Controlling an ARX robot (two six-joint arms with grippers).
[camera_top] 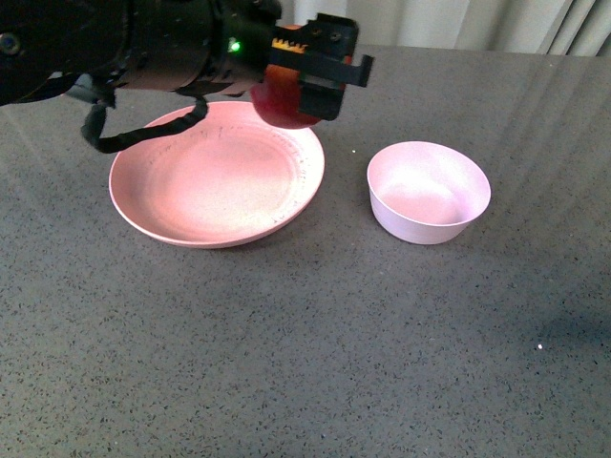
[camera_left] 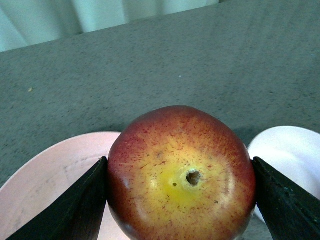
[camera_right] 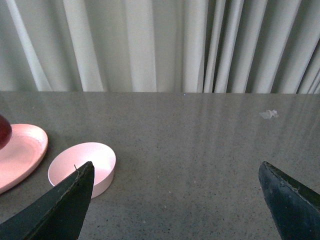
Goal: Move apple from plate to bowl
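Grips the round dark-red apple with the yellow-orange patch (camera_left: 180,175) squarely in the left tool (camera_top: 307,88), black fingers (camera_left: 75,210) pressed flat against both flanks, stem dimple turned toward the wrist camera. Holds it up off the wide, shallow salmon-pink plate (camera_top: 191,191), over the far right part of the rim rather than the middle. High enough, by the look of it, to clear that edge on the way across. Leaves the plate bare.

Reads as the carrying leg of the job: picked up, not yet delivered. Shows the small, deep, pale pinkish-white bowl (camera_top: 420,221) just to the right of the plate, apart from it, mouth up, nothing inside, ready to receive. Calls for a sideways run to the right, then a lowering into that narrow mouth. Little room to spare there, so worth centring before letting go.

Parks the right tool (camera_right: 177,210) well off to the side, spread wide open with nothing in between, out of the path.

Underneath, a dark grey speckled surface (camera_top: 286,363), streaked with pale reflections, with one tiny white scrap (camera_right: 268,114) far off on it. Behind, pale pleated curtains (camera_right: 150,45) along the back edge.
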